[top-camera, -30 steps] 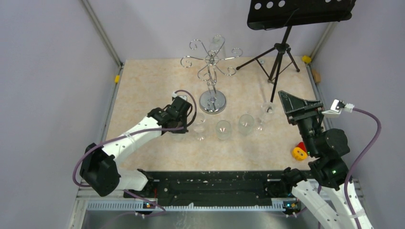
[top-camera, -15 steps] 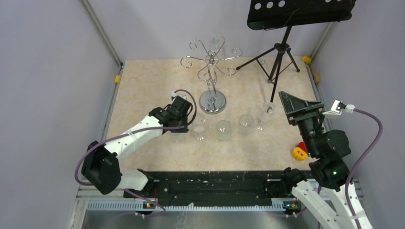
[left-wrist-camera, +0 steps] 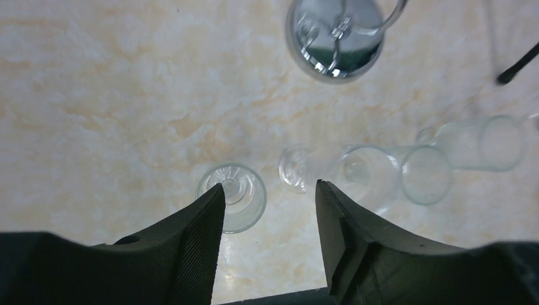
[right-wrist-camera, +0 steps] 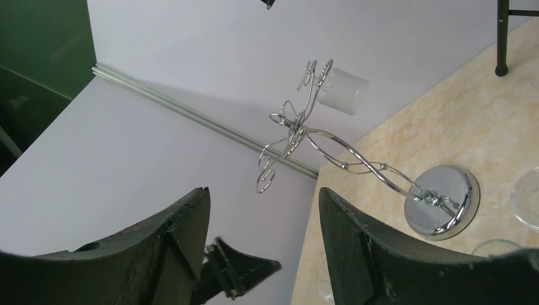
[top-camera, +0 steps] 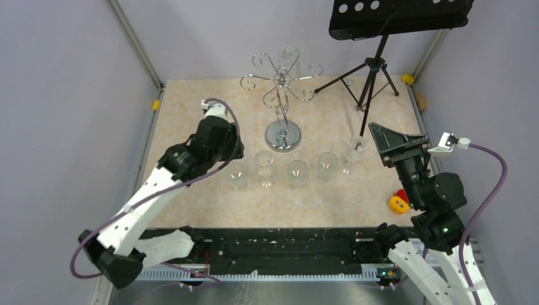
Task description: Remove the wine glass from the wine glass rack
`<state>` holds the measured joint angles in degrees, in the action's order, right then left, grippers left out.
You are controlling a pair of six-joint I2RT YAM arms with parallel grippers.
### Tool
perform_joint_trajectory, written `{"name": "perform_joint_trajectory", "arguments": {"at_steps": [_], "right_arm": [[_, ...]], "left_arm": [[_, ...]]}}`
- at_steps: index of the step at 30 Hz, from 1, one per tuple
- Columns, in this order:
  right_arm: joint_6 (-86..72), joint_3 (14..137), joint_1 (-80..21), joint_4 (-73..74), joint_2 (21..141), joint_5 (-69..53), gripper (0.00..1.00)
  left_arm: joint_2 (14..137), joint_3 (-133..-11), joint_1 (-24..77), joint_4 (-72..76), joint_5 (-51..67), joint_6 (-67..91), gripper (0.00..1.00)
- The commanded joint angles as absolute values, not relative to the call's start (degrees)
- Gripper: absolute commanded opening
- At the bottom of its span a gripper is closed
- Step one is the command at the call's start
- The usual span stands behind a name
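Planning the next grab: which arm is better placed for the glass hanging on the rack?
Probably right: the right gripper, open, faces the rack and hanging glass. The left gripper points down over a standing glass.

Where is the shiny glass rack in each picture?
Top external: the wine glass rack stands at the far middle of the table, behind the row of glasses.
Left wrist: only its round mirrored base shows, at the top edge.
Right wrist: the whole rack slants across the middle, with a hanging glass on top.
Shared landmark: the round mirrored base.
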<state>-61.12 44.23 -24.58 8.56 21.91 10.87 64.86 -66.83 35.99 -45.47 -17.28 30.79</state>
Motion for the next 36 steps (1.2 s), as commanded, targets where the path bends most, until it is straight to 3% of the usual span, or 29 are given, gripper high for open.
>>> {"name": "perform_joint_trajectory", "arguments": {"at_steps": [1,6,13,23,36], "right_arm": [[-60.76,44.62,-24.43,6.90,22.24,10.22,0.64],[-61.34,43.97,-24.48,6.50,22.60,9.70,0.64],[-61.69,44.87,-24.47,7.37,23.89,7.91,0.62],[-61.44,45.39,-24.46,9.34,23.30,8.44,0.56],[-59.04,45.71,-24.43,12.75,19.07,13.50,0.56]], "left_arm": [[55.67,-72.44,35.71,-39.68,-19.30,26.99,0.63],[54.59,-77.56,35.63,-27.13,-14.04,25.77,0.70],[65.00,-89.32,34.98,-14.70,-7.37,32.50,0.70],[94.22,-122.61,32.53,-26.32,-13.39,44.76,0.67],[104.41,-117.80,27.38,-12.60,-5.78,55.23,0.57]]}}
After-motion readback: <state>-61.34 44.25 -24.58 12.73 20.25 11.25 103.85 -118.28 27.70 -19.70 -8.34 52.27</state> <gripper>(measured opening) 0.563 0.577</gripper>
